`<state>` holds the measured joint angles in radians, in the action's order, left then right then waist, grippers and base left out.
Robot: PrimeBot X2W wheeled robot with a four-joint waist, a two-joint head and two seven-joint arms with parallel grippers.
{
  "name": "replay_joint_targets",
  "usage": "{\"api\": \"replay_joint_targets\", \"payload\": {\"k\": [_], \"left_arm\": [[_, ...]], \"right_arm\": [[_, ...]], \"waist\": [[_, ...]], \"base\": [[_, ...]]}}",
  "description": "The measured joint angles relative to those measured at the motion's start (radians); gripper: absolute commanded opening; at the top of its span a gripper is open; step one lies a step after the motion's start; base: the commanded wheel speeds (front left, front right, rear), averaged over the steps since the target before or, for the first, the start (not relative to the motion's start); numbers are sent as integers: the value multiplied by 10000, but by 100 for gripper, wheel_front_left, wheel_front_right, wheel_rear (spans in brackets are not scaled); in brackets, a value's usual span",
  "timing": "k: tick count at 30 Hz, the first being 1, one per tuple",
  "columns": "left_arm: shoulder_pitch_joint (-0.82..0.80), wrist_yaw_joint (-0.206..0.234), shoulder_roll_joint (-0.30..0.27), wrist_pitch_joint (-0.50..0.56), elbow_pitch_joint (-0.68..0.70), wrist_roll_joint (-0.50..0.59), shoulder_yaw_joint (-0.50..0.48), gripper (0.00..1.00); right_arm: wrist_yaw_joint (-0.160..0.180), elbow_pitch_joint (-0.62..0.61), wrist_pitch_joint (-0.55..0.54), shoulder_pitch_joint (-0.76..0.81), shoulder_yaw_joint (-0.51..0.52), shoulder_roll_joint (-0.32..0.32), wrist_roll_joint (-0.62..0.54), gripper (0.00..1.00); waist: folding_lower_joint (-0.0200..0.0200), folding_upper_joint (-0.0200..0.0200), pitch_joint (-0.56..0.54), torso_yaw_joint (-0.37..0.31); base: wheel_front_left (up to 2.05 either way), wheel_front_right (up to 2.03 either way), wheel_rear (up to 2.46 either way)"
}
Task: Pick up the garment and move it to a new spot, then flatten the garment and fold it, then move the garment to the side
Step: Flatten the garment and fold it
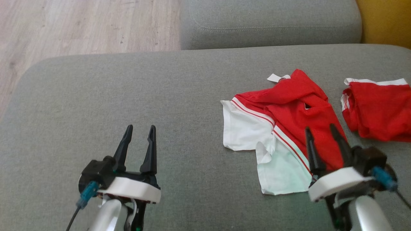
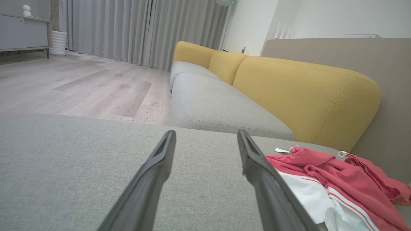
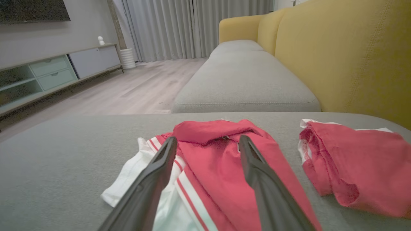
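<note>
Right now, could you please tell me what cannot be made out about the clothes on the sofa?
- Head view: the right claw covers the lower red part of the red and white garment; whether it touches the cloth is unclear.
- Head view: the second red garment is cut off by the right edge.
- Left wrist view: the left claw blocks the garment's near white corner.
- One garment is crumpled and the other is folded, so their type is unclear.
</note>
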<state>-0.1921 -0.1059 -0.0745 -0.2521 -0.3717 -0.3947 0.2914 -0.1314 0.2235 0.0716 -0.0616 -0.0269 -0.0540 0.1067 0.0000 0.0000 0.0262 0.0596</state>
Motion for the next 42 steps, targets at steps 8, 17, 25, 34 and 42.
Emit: {"api": "replay_joint_targets", "payload": {"k": [8,17,25,34,42], "left_arm": [[339,-2,12,0,144,0,6,100],[231,-50,36,0,104,-4,184,100],[-394,-88,165,-2,-90,-19,629,100],[-1058,-94,244,0,-184,-288,959,100],[-1115,-69,268,-2,-109,-564,1149,100]], "right_arm": [[0,-19,746,754,-924,54,711,100],[0,265,-477,-537,-2063,40,73,100],[0,2472,-2696,-2259,-3078,-234,-132,100],[0,4282,-3829,-3676,-3521,-395,127,100],[0,5010,-3848,-4594,-4186,-428,897,0]], "waist": [[0,0,-7,124],[0,0,333,669],[1,0,817,1404],[1,0,1379,2050],[1,0,1606,2171]], "base": [[0,0,0],[0,0,0],[0,0,0],[0,0,0],[0,0,0]]}}
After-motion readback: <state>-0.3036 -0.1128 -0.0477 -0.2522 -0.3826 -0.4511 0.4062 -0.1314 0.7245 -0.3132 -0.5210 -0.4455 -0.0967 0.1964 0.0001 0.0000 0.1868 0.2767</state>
